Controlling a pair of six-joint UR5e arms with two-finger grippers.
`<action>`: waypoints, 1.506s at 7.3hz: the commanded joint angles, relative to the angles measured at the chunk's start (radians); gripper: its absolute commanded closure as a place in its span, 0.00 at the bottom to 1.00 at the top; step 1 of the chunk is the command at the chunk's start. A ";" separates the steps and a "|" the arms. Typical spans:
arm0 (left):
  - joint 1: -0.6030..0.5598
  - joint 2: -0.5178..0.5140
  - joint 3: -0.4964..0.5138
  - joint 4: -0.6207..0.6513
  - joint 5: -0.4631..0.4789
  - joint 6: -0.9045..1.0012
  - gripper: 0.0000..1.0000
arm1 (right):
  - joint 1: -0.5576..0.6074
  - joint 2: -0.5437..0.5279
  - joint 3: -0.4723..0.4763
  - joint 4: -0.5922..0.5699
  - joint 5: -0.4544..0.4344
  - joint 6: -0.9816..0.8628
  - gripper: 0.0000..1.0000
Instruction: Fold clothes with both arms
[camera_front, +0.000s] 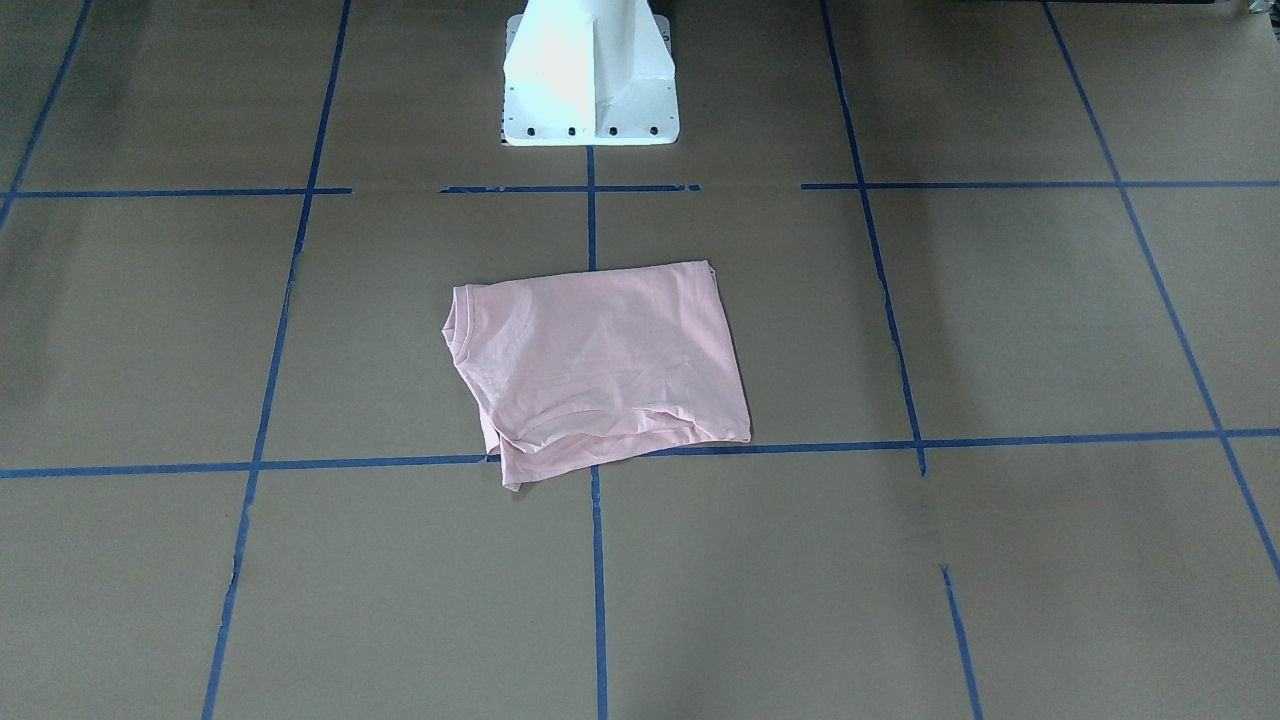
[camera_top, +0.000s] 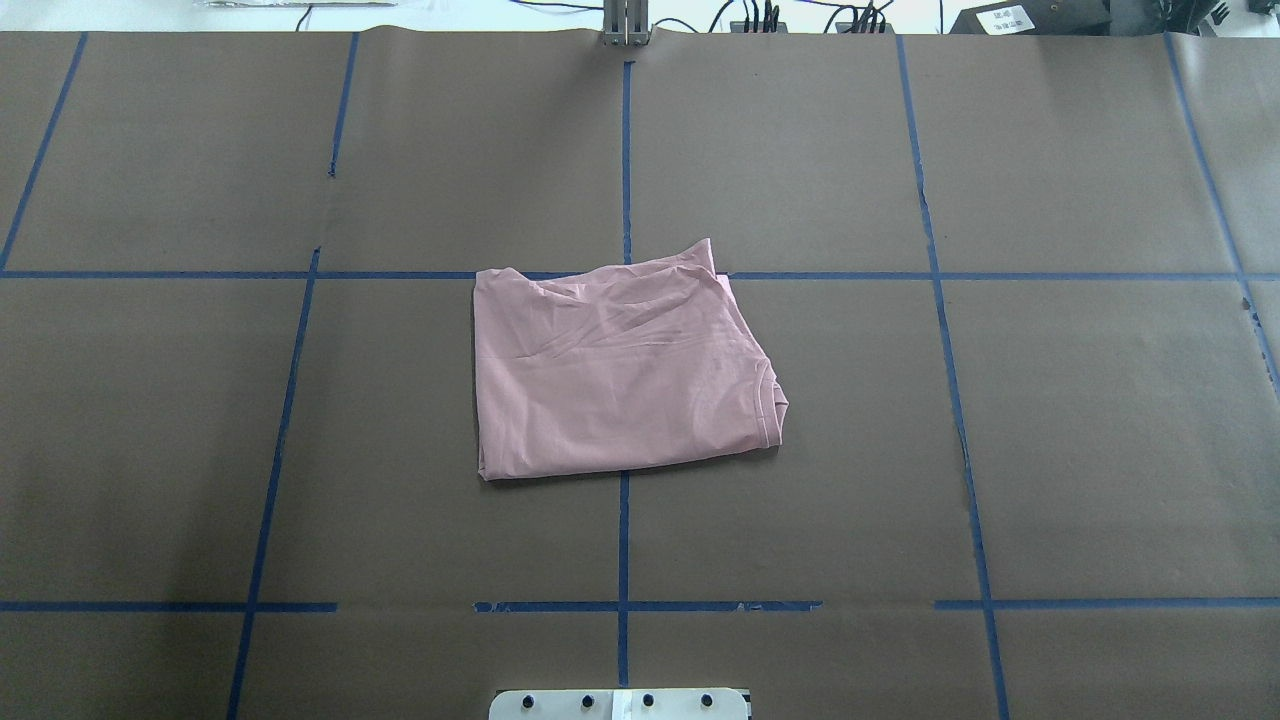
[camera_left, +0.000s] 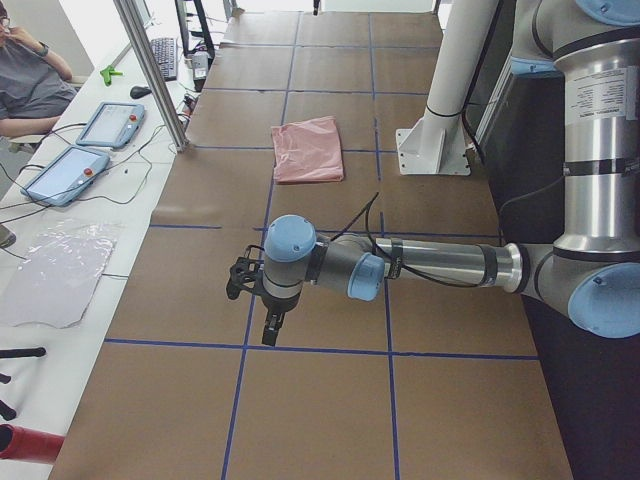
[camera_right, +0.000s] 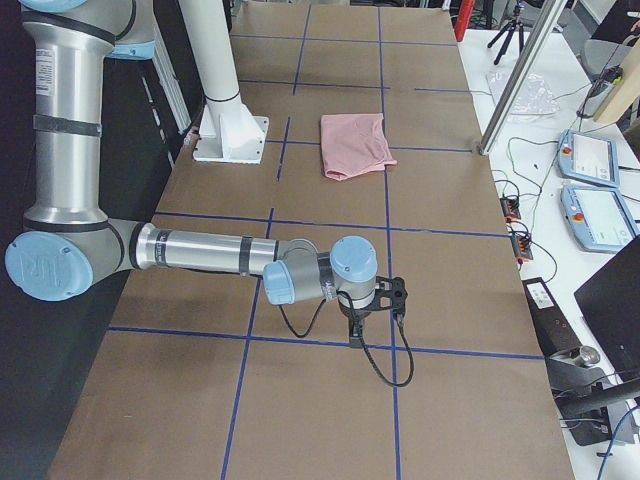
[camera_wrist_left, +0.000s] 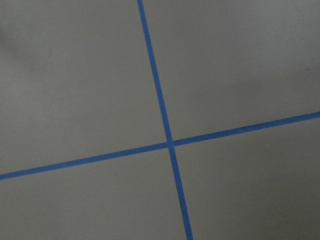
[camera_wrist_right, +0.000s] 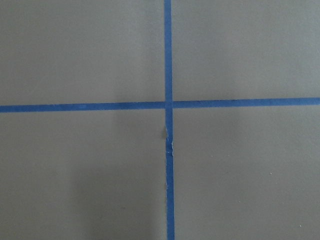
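Arms (camera_left: 440, 262) outstretched low over table (camera_left: 330, 400)

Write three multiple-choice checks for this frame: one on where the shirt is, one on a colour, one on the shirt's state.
1. Where does the T-shirt lie?
A. Mid-table, out from the white pedestal base
B. Hanging off the table's edge
C. On top of the pedestal base

2. What colour are the tape lines on the table?
A. Red
B. Yellow
C. Blue

3. What state is the T-shirt in?
A. Spread out full, sleeves wide
B. Folded into a compact stack, lying free
C. Lifted clear of the table

Answers:
1 A: the overhead view shows it across the grid's middle line, in line with the base.
2 C: the lines are blue in every view.
3 B: layered edges show, the collar is at one side, and nothing touches it.
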 joint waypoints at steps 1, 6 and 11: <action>-0.016 0.003 0.008 0.135 -0.053 0.161 0.00 | 0.021 -0.022 0.019 -0.051 0.003 -0.050 0.00; -0.029 0.004 -0.003 0.163 -0.058 0.168 0.00 | 0.070 -0.036 0.102 -0.222 -0.025 -0.160 0.00; -0.029 0.004 0.018 0.170 -0.046 0.157 0.00 | 0.078 -0.070 0.104 -0.205 -0.043 -0.157 0.00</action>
